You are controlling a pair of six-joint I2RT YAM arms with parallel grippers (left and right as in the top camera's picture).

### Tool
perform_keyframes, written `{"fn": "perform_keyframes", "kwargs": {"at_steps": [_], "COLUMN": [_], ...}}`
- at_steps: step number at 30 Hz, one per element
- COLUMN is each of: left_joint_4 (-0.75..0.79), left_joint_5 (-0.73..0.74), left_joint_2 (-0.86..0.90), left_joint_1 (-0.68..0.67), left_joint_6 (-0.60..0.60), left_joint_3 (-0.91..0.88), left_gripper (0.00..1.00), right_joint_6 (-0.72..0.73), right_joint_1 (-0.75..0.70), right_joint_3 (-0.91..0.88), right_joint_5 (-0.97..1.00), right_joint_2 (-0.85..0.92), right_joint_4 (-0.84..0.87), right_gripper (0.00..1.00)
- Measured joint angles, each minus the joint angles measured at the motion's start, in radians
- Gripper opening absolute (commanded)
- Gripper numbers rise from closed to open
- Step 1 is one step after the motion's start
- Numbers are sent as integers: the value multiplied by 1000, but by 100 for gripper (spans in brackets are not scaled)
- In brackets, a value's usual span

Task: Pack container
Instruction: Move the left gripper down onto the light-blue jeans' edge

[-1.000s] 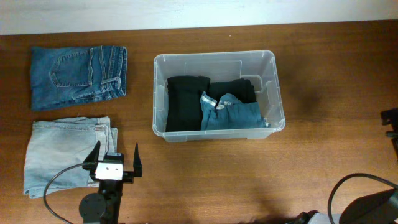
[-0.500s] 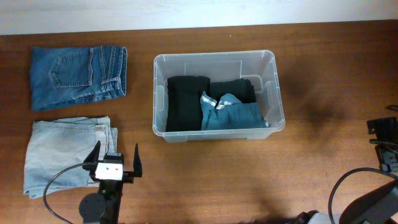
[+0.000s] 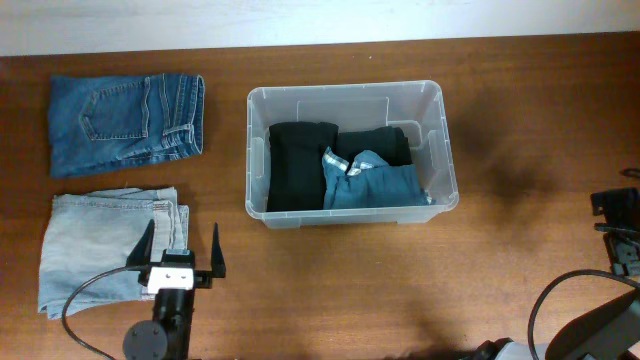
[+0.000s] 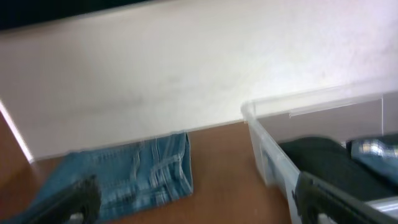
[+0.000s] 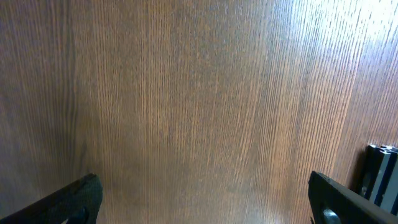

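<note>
Two folded pairs of jeans lie left of the clear box, not yet packed.

The clear box (image 3: 348,97) sits in the middle of the desk (image 3: 400,300), with black clothes (image 3: 295,165) and a blue-green pair (image 3: 378,186) inside. Left of the box lie the dark jeans (image 3: 125,120). Left of the box and closer to the robot lie the light jeans (image 3: 100,245). The left gripper (image 3: 182,238) hangs over the right edge of the light jeans, jaws spread wide and holding nothing. The right gripper (image 5: 205,202) is far to the right of the box, over bare desk, jaws wide apart and empty too. If the jaws pinch just the top layer, the folded jeans could flop open and catch on the box rim. The box looks light, so a bump could slide it.
</note>
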Motion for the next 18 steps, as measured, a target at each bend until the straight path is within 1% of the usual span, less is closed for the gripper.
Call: {"fn": "perform_keyframes", "kwargs": {"at_steps": [3, 5, 6, 8, 10, 14, 17, 18], "left_joint_4": [59, 60, 48, -23, -93, -255, -394, -450], "left_joint_5": [3, 3, 4, 10, 16, 32, 63, 86], "left_joint_2": [0, 1, 4, 31, 94, 315, 518, 615], "left_joint_1": [0, 2, 5, 25, 55, 135, 193, 219], "left_joint_6": [32, 69, 83, 105, 118, 134, 142, 147], "left_joint_3": [1, 4, 11, 51, 122, 362, 582, 686], "left_gripper": [99, 100, 99, 99, 99, 99, 99, 99], "right_joint_6": [1, 0, 1, 0, 1, 0, 1, 0], "right_joint_1": [0, 0, 0, 0, 0, 0, 0, 0], "right_joint_3": [0, 0, 0, 0, 0, -1, -3, -3], "right_joint_5": [0, 0, 0, 0, 0, 1, 1, 1], "right_joint_2": [0, 0, 0, 0, 0, 0, 0, 0], "right_joint_4": [0, 1, 2, 3, 2, 3, 3, 3], "right_gripper": [99, 98, 98, 98, 98, 98, 98, 98]}}
